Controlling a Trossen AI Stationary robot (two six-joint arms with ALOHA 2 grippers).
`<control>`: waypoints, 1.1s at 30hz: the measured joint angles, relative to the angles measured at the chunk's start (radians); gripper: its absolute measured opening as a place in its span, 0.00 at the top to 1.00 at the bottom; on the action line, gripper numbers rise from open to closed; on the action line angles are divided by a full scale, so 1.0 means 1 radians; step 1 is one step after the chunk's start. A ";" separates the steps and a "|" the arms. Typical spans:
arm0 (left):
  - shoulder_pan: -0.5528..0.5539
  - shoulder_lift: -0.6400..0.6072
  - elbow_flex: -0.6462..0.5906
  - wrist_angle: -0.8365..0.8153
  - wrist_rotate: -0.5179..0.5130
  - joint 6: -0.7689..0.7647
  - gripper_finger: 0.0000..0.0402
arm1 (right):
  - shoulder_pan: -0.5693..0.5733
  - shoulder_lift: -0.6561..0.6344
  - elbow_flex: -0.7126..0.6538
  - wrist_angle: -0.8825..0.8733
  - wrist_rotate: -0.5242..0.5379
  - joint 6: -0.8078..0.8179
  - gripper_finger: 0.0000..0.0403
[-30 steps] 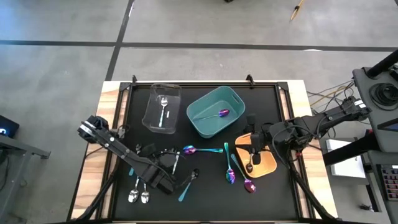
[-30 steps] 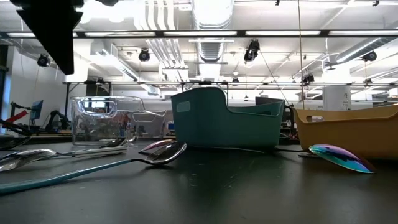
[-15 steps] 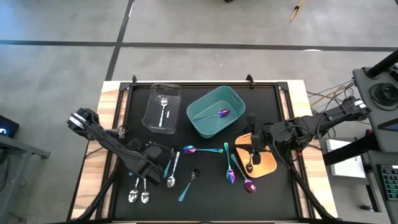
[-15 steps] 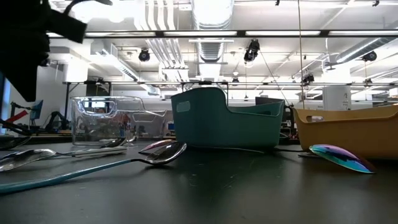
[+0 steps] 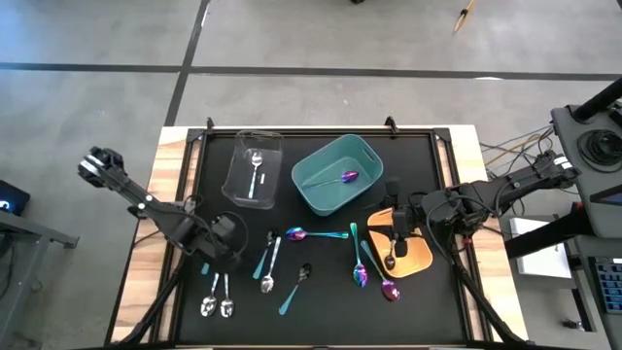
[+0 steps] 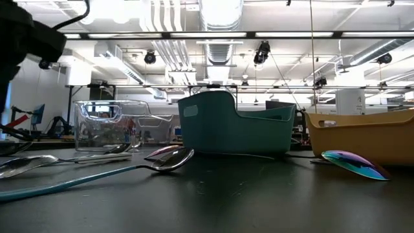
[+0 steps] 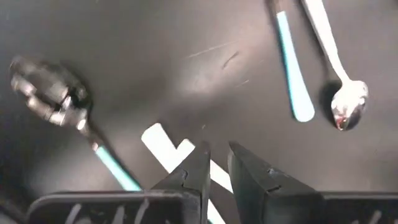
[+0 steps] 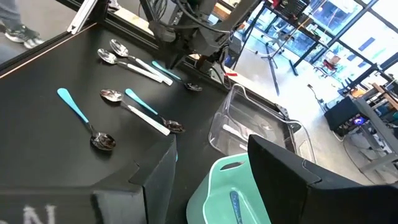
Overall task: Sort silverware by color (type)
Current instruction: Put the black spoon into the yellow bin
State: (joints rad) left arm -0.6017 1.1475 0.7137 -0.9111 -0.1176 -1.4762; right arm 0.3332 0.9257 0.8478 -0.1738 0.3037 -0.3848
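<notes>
The left arm reaches in from the 9 o'clock edge of the desk (image 5: 175,146), stretched diagonally toward the middle, and its left end effector (image 5: 236,255) hangs low over the black mat at about 8 o'clock from centre. In its wrist view the two dark fingers (image 7: 194,171) stand almost pressed together with only a thin slit between them, and whether they pinch anything cannot be told; white utensil handles (image 7: 168,149) lie on the mat just under the tips. Just beside it, toward 3 o'clock, lie a teal-handled spoon (image 5: 263,262) and a silver spoon (image 5: 270,272) side by side, and two more silver spoons (image 5: 216,305) lie together at its 6 o'clock. A dark spoon with a teal handle (image 5: 294,288) lies near the mat's 6 o'clock. The right arm comes in from the 3 o'clock edge, bent at the elbow, with the right end effector (image 5: 397,233) spread wide above the orange bin (image 5: 420,261), where a dark spoon (image 5: 390,259) rests. Iridescent purple-blue spoons (image 5: 362,270) lie in a loose cluster between the two end effectors, one (image 5: 297,233) near the mat's centre. A clear bin (image 5: 255,167) at 11 o'clock holds one silver spoon (image 5: 256,173), and the teal bin (image 5: 336,175) at 12 o'clock holds one purple spoon (image 5: 348,177).
</notes>
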 joint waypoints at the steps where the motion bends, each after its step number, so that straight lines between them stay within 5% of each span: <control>1: 0.000 -0.015 -0.011 -0.007 0.004 -0.031 0.90 | 0.000 0.000 0.000 0.000 0.000 0.000 0.52; 7: 0.000 -0.052 -0.049 -0.020 0.005 -0.162 0.90 | 0.000 0.000 0.000 0.000 0.000 0.000 0.52; 33: 0.000 0.105 0.038 -0.019 0.012 -0.184 0.90 | 0.000 0.000 0.000 0.000 0.000 0.007 0.52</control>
State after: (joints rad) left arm -0.6018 1.2523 0.7517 -0.9306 -0.1054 -1.6600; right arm 0.3332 0.9257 0.8478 -0.1738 0.3041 -0.3782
